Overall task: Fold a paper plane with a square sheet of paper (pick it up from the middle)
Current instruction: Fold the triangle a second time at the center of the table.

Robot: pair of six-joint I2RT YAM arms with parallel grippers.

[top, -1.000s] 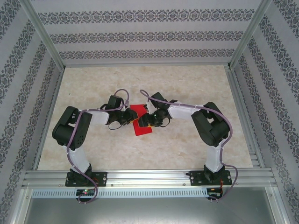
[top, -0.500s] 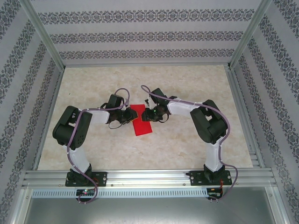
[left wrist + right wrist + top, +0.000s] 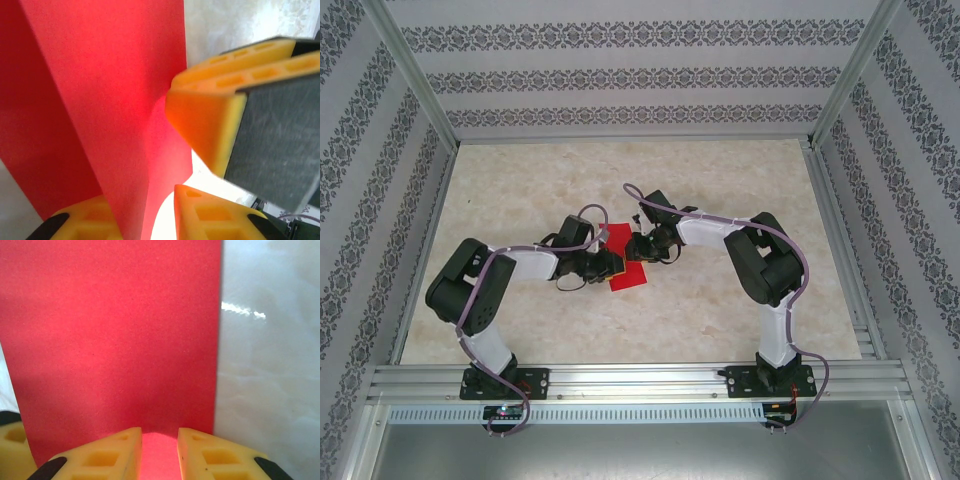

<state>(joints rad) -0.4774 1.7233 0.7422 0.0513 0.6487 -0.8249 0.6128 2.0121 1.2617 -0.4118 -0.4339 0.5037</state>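
Red paper [image 3: 632, 278] between left gripper [image 3: 613, 266] and right gripper [image 3: 638, 251]

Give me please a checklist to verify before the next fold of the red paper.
1. Red paper lies between the two grippers: ok.
2. Paper passes between the left gripper fingers: ok. Firm hold: cannot tell.
3. Paper passes between the right gripper fingers: ok. Firm hold: cannot tell.
4. Room between the two grippers: not ok; they crowd together at the paper.
5. Visible paper without tears: ok.
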